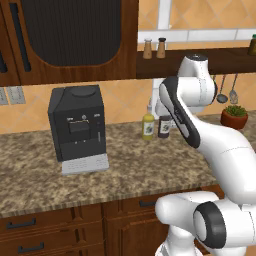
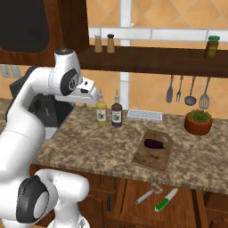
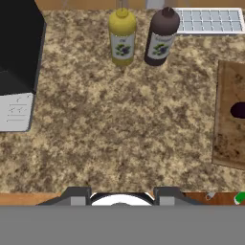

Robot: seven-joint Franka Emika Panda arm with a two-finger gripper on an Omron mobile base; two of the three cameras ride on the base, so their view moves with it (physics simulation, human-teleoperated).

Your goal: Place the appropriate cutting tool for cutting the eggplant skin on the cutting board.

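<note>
In the open drawer below the worktop's front edge lie a silver metal peeler and a green-handled knife with a pale blade, side by side and just apart; the hand view catches only their tips past the worktop's front edge. Above them, on the speckled brown granite worktop, the flat rectangular brown wooden cutting board sits near the front edge toward the right end, and the small dark purple eggplant with a green stem end lies on the board's far half. The white arm's claw hangs high over the middle of the worktop, well apart from the board and the drawer, and grasps nothing; whether its fingers are spread or closed cannot be told, as only their dark bases show in the hand view. Toward the left end stands a black boxy coffee machine with a pale grey ridged tray. Near the back edge, a yellow oil bottle and a dark brown bottle stand upright just beside each other, with a pale grey grid tray to their right against the wall. A green plant in a terracotta pot sits at the far right back.
</note>
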